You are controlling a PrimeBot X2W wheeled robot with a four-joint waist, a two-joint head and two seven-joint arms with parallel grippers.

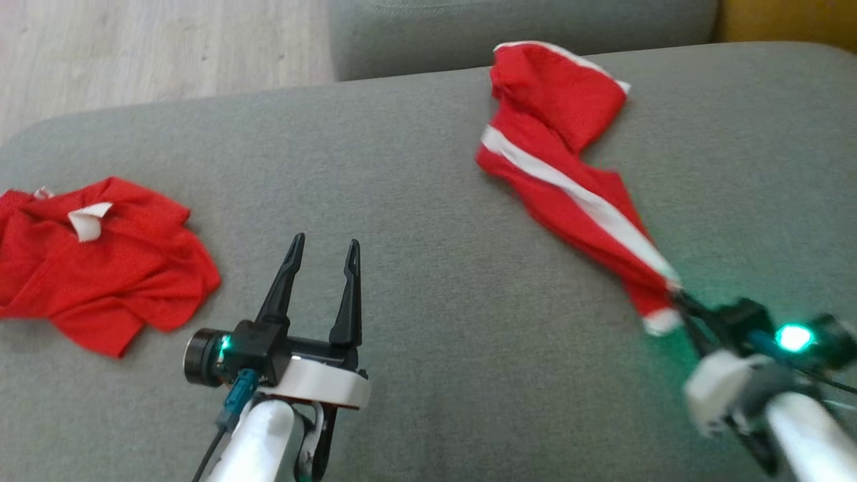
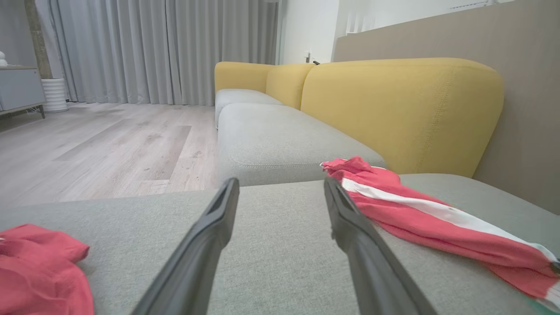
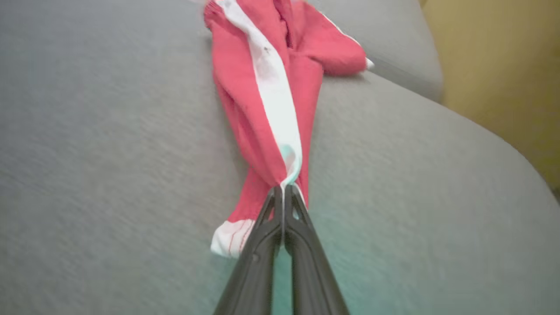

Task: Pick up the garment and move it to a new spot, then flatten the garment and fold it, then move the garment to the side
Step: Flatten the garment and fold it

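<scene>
Broadly, grey cushion (image 1: 428, 201) expanse between garment (image 1: 569, 194) and left end effector (image 1: 326, 241)

Red, white-striped garment (image 1: 576, 207) elongated on grey cushion (image 1: 415, 187)

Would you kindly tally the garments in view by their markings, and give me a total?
Red garment with a white stripe: 1
Crumpled red garment with a white tag: 1
Total: 2
</scene>
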